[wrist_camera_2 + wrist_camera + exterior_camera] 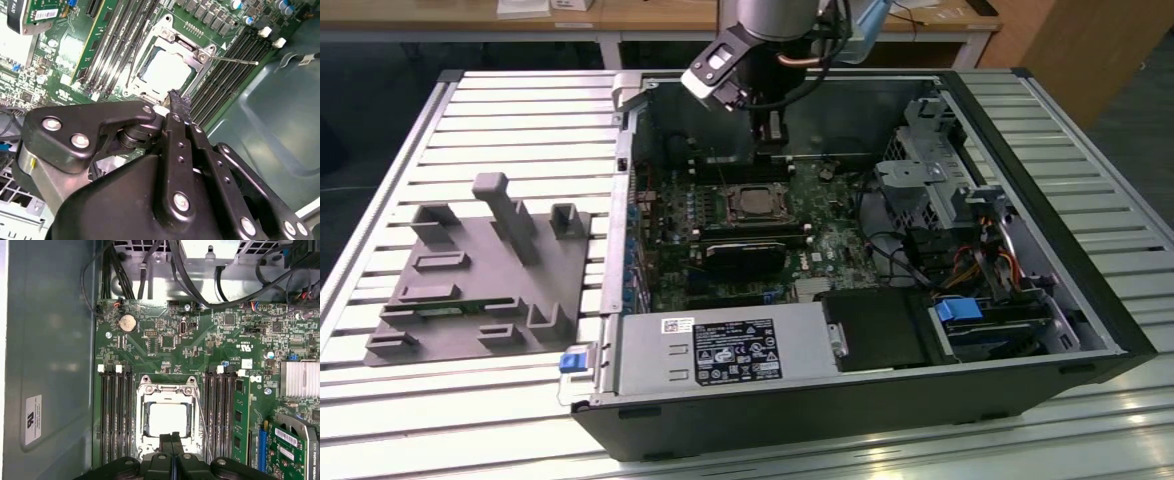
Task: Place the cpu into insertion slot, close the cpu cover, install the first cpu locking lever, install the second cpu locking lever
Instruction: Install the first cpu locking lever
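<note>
Case [854, 415] with cpu [751, 203] on slatted table [520, 110], desks [640, 15] behind

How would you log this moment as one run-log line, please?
cpu: in insertion slot | cpu cover: down | gripper: shut, near slot edge | locking lever: angled out beside slot

The cpu [169, 420] has a pale matt metal face; the cpu cover [167, 391] is shinier silvery metal. The gripper [171, 440] looks matt black, and the circuit board [165, 357] is glossy green.
</note>
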Motion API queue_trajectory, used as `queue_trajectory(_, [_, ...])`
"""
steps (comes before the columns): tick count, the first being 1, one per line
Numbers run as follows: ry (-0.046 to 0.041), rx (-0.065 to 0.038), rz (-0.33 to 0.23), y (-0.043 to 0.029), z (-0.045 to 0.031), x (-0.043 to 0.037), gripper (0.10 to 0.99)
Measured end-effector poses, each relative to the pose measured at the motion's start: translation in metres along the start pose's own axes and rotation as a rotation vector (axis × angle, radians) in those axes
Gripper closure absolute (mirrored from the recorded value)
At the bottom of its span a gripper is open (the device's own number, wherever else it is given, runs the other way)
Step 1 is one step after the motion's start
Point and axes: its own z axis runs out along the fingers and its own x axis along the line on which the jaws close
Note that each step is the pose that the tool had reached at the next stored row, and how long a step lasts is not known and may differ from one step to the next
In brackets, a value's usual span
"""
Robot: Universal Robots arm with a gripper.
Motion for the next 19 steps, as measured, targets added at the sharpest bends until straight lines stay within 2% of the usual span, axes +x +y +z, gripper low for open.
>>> queue_trajectory(16, [0.0014,0.004,-0.259,0.0000,0.0000,0.0000,0.980])
queue_trajectory(19, [0.0017,0.005,-0.292,-0.0007,0.0001,-0.0008,0.980])
